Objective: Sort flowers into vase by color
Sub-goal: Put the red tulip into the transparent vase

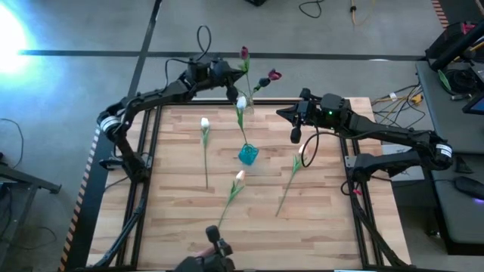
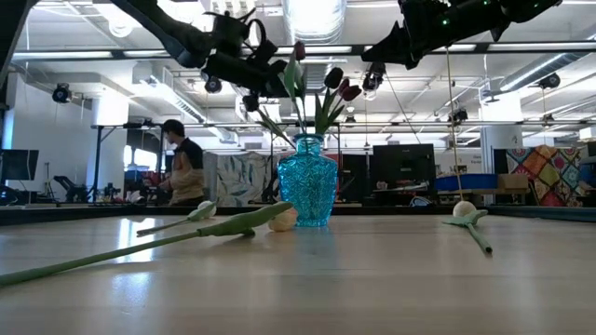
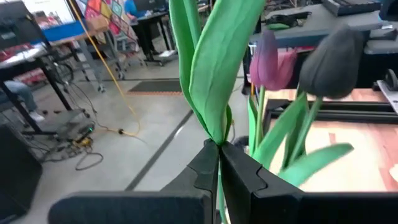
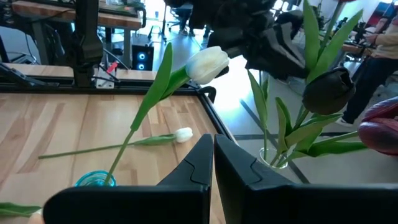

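Observation:
A blue vase (image 1: 248, 155) stands mid-table with one white tulip (image 1: 241, 102) leaning in it, stem on the rim. At the far edge a clear vase (image 4: 273, 158) holds maroon tulips (image 1: 274, 75). My left gripper (image 1: 233, 92) hovers there, shut on a leafy green stem (image 3: 211, 68) whose head lies outside the wrist view; it seems to be the maroon tulip (image 1: 244, 53). My right gripper (image 1: 281, 113) hangs shut and empty above the far right of the table. A white tulip (image 1: 205, 122), a peach-cream tulip (image 1: 240, 176) and a pale tulip (image 1: 306, 151) lie flat on the wood. My left gripper pinches the tulip's stem where the leaves spring from it (image 3: 217, 135), between its two fingers (image 3: 202, 165). The fingers come roughly level from the table's left and lie across the stem. The tulip stands about upright, its leaves rising past the fingers. Its lower end is hidden.
The black table frame (image 1: 155, 136) runs along the sides. A person (image 2: 184, 167) stands in the room behind the table. Bare wood lies along the near left (image 1: 144, 219) and near right (image 1: 333, 219) of the table.

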`<state>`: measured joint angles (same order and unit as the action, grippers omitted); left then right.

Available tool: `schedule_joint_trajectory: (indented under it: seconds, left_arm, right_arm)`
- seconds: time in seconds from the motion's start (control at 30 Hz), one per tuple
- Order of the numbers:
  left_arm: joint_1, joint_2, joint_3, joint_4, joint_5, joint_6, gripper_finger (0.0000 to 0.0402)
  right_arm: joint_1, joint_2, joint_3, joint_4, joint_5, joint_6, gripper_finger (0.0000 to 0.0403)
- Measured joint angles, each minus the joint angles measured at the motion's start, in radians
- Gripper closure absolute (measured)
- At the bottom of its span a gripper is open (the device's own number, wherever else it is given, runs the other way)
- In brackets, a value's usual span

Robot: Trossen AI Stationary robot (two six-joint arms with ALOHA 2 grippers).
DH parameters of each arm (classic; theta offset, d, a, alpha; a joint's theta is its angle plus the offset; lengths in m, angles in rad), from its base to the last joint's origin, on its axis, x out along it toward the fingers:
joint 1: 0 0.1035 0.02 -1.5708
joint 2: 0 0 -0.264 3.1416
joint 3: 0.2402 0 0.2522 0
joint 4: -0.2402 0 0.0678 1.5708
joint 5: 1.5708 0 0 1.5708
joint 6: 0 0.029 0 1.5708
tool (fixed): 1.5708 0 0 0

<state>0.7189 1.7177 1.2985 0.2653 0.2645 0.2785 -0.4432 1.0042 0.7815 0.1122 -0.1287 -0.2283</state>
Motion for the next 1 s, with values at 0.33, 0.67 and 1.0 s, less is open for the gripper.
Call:
schedule_joint_trajectory:
  seconds: [0.33,0.67,1.0]
  left_arm:
    - [-0.011,0.030,-0.007,-0.029,0.014,-0.013,0.0401]
    - [-0.018,-0.014,-0.007,-0.060,0.015,-0.001,0.0357]
    - [-0.023,-0.047,-0.004,-0.154,0.016,0.002,0.0269]
  right_arm:
    - [0.000,0.000,0.000,-0.002,0.000,-0.007,0.0394]
    - [0.000,0.000,0.000,-0.002,0.000,-0.007,0.0394]
    - [0.000,0.000,0.000,-0.002,0.000,0.009,0.0394]
